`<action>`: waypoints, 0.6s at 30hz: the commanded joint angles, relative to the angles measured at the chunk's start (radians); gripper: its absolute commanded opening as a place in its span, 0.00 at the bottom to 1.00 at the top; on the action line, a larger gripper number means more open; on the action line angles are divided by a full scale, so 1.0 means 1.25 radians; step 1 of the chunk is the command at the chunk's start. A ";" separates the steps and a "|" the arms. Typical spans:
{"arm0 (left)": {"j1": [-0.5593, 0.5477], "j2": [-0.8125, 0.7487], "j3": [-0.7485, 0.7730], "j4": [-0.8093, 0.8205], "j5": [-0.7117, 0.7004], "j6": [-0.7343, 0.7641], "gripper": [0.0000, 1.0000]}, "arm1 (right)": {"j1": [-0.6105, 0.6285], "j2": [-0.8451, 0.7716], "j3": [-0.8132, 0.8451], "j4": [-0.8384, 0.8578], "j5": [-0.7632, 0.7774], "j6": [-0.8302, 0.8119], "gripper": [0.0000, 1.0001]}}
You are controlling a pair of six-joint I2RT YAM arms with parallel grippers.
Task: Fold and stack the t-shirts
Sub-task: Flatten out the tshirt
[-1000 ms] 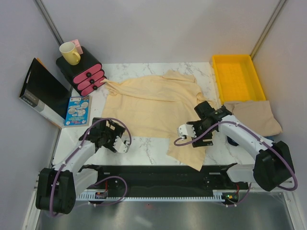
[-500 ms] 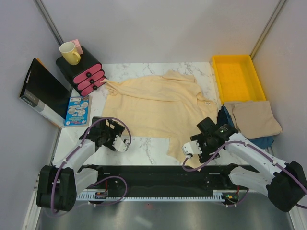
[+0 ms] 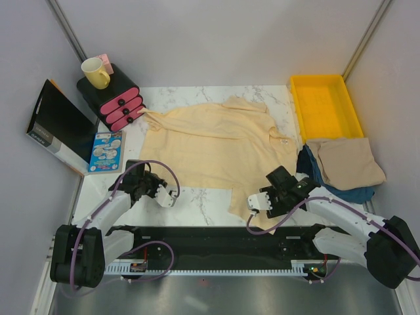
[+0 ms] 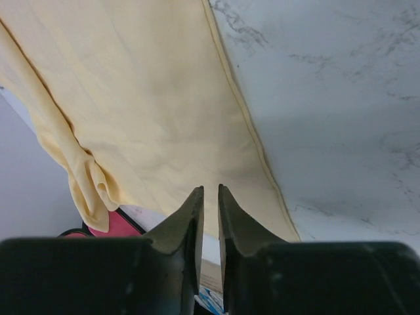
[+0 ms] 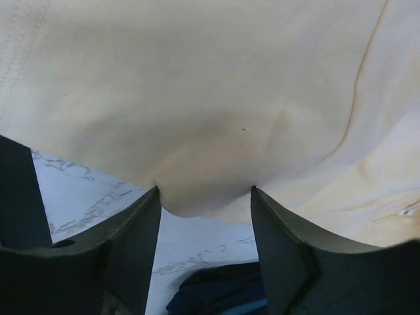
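A large cream t-shirt (image 3: 210, 144) lies spread over the middle of the marble table, with one flap (image 3: 249, 205) reaching toward the near edge. A second t-shirt (image 3: 344, 163), beige, lies folded at the right. My left gripper (image 3: 168, 195) sits just off the spread shirt's near-left hem (image 4: 249, 125). In the left wrist view its jaws (image 4: 210, 189) are shut to a thin slit with nothing in it. My right gripper (image 3: 251, 203) is at the flap. Its jaws (image 5: 205, 193) stand apart, with a bulge of cream cloth (image 5: 203, 164) between the fingertips.
A yellow tray (image 3: 326, 105) stands at the back right, beyond the folded shirt. A dark blue garment (image 3: 308, 164) lies under that shirt. At the back left are pink drawers (image 3: 120, 102) with a yellow mug (image 3: 96, 72), a black box (image 3: 56, 128) and a booklet (image 3: 106, 151).
My left gripper has closed from wide open. My right arm has moved a little and come down at the near flap, and its jaws have narrowed.
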 commanded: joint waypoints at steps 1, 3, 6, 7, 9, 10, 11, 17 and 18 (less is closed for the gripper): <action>0.004 0.011 0.004 0.016 0.022 0.007 0.10 | 0.004 -0.019 -0.004 0.049 0.030 0.025 0.56; 0.005 0.011 0.004 0.016 0.025 0.005 0.02 | 0.004 -0.021 -0.002 0.061 0.051 0.029 0.36; 0.005 0.008 0.004 0.017 0.024 0.004 0.02 | 0.004 -0.024 0.007 0.062 0.063 0.036 0.05; 0.007 0.006 0.004 0.016 0.025 0.003 0.02 | 0.004 -0.025 0.014 0.060 0.069 0.039 0.00; 0.008 0.003 0.006 0.013 0.025 -0.001 0.02 | 0.004 -0.034 0.021 0.055 0.074 0.040 0.00; 0.009 0.003 0.008 0.009 0.024 0.000 0.02 | 0.004 -0.036 0.024 0.050 0.078 0.037 0.00; 0.009 0.002 0.010 0.005 0.020 0.000 0.04 | 0.004 -0.042 0.025 0.050 0.083 0.034 0.00; 0.043 -0.016 0.026 -0.052 0.011 0.010 0.83 | 0.004 -0.045 0.035 0.040 0.091 0.034 0.00; 0.051 -0.017 0.026 -0.056 0.010 0.020 0.85 | 0.004 -0.042 0.039 0.040 0.090 0.036 0.00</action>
